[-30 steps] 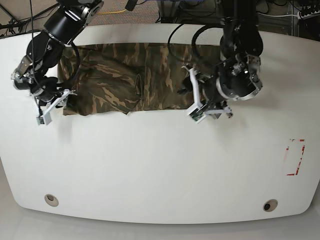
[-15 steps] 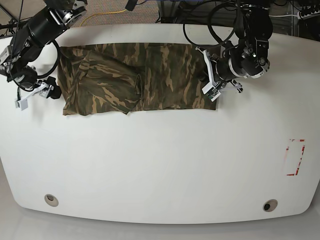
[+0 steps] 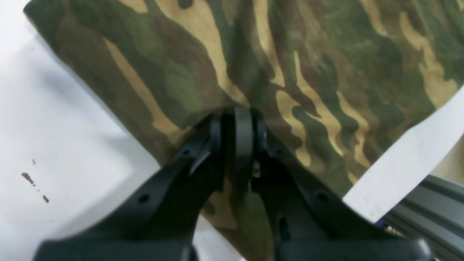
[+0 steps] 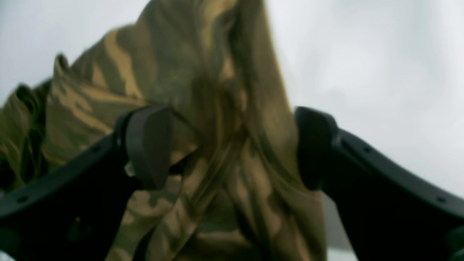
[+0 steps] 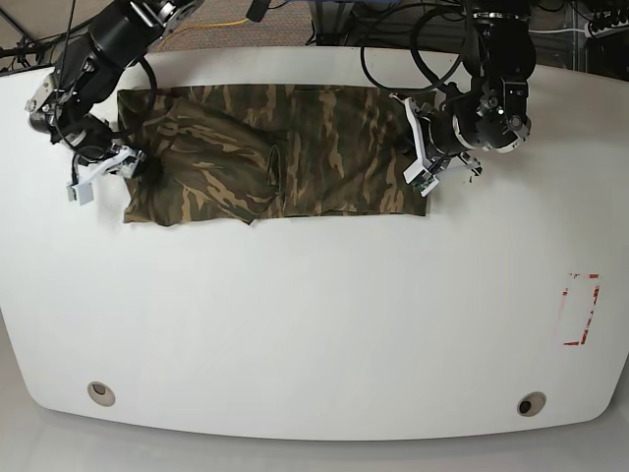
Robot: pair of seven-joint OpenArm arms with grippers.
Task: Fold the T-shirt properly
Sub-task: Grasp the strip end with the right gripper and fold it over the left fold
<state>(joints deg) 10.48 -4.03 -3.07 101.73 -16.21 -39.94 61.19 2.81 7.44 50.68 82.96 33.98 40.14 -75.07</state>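
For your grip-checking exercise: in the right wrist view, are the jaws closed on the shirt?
No: the right gripper stands wide open, with the T-shirt bunched loosely between its jaws.

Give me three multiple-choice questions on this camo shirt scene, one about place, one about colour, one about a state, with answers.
1. Where does the T-shirt lie on the table?
A. along the far edge
B. at the near edge
C. in the centre

2. What marks the table's right side?
A. blue circle
B. red outline
C. green cross

3. How is the left tool?
A. wide open
B. shut on the T-shirt
C. off the cloth

Answers: 1 A, the shirt spans the far side; 2 B, red rectangle there; 3 B, the jaws pinch the shirt's edge.
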